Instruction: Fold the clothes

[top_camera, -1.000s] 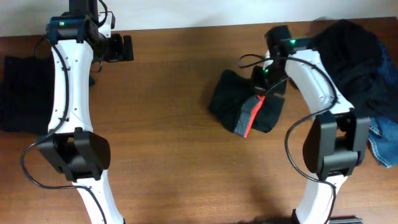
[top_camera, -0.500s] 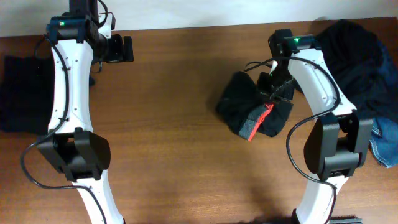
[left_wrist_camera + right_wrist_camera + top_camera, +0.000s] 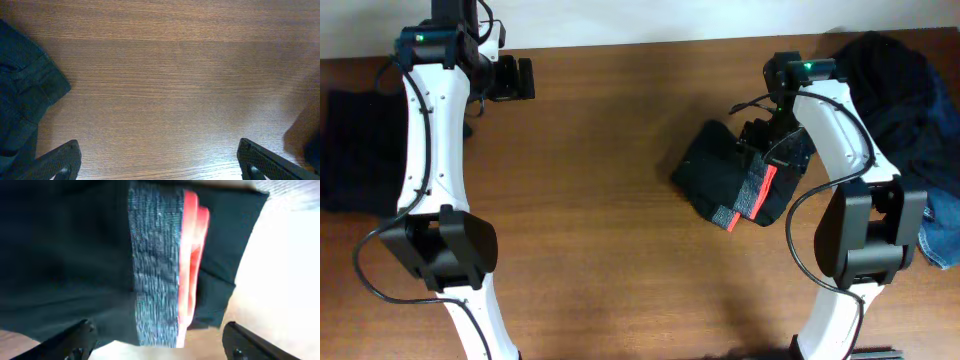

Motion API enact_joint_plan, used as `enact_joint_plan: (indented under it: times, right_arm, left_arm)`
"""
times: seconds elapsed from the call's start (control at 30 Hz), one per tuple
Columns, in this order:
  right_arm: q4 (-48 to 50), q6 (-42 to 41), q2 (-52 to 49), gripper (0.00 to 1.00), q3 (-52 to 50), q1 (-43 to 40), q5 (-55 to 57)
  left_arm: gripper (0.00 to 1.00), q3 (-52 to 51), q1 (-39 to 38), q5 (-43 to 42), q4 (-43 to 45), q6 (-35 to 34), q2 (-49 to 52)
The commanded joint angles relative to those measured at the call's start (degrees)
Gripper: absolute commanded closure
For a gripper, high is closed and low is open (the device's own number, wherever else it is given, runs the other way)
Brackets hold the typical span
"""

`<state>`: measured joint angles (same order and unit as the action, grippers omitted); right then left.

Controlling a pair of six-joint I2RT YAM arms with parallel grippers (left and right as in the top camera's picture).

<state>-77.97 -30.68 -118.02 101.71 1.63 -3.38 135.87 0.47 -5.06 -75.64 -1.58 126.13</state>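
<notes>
While the right gripper is hovering over the folded black fabric garment with a grey-and-red band, its jaws are standing wide apart — clamping nothing. That garment is lying right of centre on the brown wooden table. The left gripper is gaping too, empty; a dark folded cloth is lying at the left edge, a heap of dark clothes and blue denim far right.

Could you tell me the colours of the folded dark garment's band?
Grey knit band edged in red; clearest in right wrist view.
</notes>
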Motion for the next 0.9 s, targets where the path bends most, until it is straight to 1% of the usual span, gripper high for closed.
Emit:
enact_joint_plan:
  times: [0.0,0.07,0.1,0.13,0.17,0.23,0.27,0.3,0.37,0.53,0.73,0.87]
  right_arm:
    - [2.4,6.2,1.2,0.17,-0.6,-0.1,0.0]
    - [4.3,9.1,1.2,0.20,-0.6,0.5,0.0]
    - [5.0,9.8,1.1,0.24,-0.6,0.8,0.0]
    - [6.1,10.6,0.9,0.32,-0.6,1.4,0.0]
    - [6.9,10.8,0.5,0.41,-0.6,2.0,0.0]
    - [8.5,10.8,-1.0,0.68,-0.6,3.7,-0.3]
    - [9.6,10.7,-2.3,0.87,-0.6,4.9,-1.1]
    - [10.5,10.2,-3.3,0.91,-0.6,5.9,-1.8]
    - [12.5,9.0,-5.5,0.96,-0.6,8.1,-3.1]
    - [16.0,4.8,-10.9,0.96,-0.6,12.1,-3.4]
    - [18.6,4.0,-13.9,0.96,-0.6,13.4,-5.8]
    - [20.8,4.0,-14.5,0.95,-0.6,14.6,-7.6]
  left_arm:
    - [0.01,0.7,0.2,0.6,0.0,-0.1,-0.2]
    - [0.01,0.7,0.2,0.6,0.0,-0.1,-0.2]
    - [0.01,0.7,0.2,0.6,0.2,-0.1,-0.2]
    - [0.00,0.7,0.2,0.6,0.2,-0.1,-0.2]
    - [0.01,0.7,0.2,0.6,0.3,-0.1,-0.2]
    - [0.01,0.7,0.2,0.6,0.4,-0.1,-0.2]
    - [0.01,0.7,0.2,0.6,0.5,-0.1,-0.2]
    - [0.01,0.7,0.2,0.6,0.6,-0.1,-0.2]
    - [0.01,0.7,0.3,0.7,0.7,-0.1,-0.2]
    - [0.01,0.7,1.7,2.3,0.0,-0.1,-0.2]
    - [0.01,0.7,4.7,2.5,-0.7,-0.1,-0.2]
    - [0.01,0.7,8.1,2.5,-0.7,-0.2,-0.2]
